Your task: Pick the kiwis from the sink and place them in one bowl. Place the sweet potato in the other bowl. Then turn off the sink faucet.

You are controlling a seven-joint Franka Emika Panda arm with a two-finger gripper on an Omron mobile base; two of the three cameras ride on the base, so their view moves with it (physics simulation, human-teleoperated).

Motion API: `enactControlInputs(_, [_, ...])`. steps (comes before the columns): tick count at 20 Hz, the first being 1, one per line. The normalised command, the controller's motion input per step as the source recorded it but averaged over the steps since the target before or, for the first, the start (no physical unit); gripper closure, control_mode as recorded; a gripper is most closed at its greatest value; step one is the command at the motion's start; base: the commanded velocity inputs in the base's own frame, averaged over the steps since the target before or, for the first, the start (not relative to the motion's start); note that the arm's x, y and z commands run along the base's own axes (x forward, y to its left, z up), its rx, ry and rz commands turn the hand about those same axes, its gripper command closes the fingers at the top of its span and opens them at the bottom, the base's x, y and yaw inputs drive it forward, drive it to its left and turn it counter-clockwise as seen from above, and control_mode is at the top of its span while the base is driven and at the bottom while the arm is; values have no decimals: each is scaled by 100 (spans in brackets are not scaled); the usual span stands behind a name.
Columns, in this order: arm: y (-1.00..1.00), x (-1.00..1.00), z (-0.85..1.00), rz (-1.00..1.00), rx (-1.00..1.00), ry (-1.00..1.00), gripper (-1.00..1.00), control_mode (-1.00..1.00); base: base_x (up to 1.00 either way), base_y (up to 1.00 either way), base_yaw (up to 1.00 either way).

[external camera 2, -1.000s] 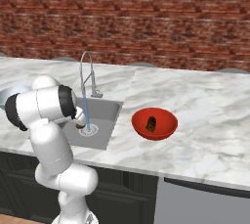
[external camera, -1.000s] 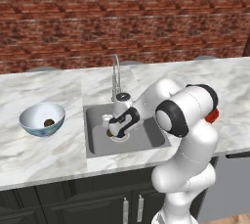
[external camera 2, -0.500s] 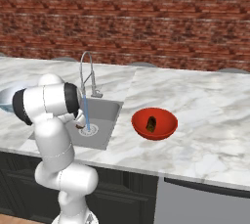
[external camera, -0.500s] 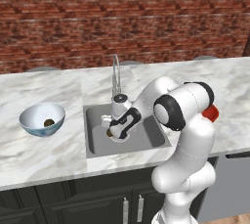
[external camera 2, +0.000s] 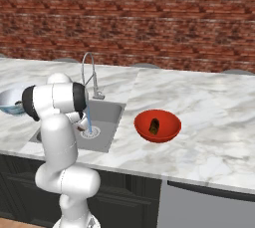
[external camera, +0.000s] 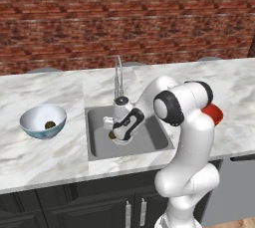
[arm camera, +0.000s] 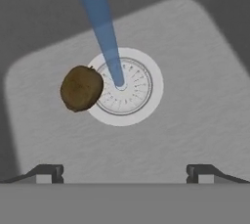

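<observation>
Currently my gripper [arm camera: 124, 170] is down inside the sink [external camera: 152, 142], fingers spread wide with nothing between them. Hand view looks straight down at the basin floor: one kiwi [arm camera: 81, 88] lies on the drain's [arm camera: 126, 87] rim, left of its centre, touching the white ring. It sits above and left of the gap between my fingertips [arm camera: 51, 170], not yet between them. Water stream [arm camera: 102, 27] is running, landing on the drain's centre just beside the kiwi.

Left base view: gripper [external camera: 113, 133] low over the sink floor, kiwi [external camera: 112, 135] partly hidden behind the hand. Sink faucet [external camera: 118, 75] stands behind the basin. Second kiwi [external camera: 50, 124] is already in the white and blue bowl [external camera: 33, 118], on the counter [external camera: 40, 152] left of the sink.

Right base view: sweet potato [external camera 2: 155, 125] is in the red bowl [external camera 2: 169, 132], on the counter right of the sink [external camera 2: 109, 112]. Faucet [external camera 2: 87, 70] with blue stream [external camera 2: 89, 121] falling to the drain.
</observation>
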Motion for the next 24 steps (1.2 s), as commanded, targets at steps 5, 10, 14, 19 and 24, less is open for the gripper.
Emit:
enactControlInputs(5, [0, 24, -29, -4, 2, 1, -100, -100, 0, 0, 0])
enactControlInputs(10, [4, 32, -26, -5, 0, 0, -100, -100, 0, 0, 0])
enactControlInputs(14, [12, 35, -29, -5, 0, 0, -100, -100, 0, 0, 0])
enactControlInputs(19, [19, 32, -26, -6, 0, 0, -100, -100, 0, 0, 0])
enactControlInputs(24, [11, 35, -24, -5, 0, 0, -100, -100, 0, 0, 0])
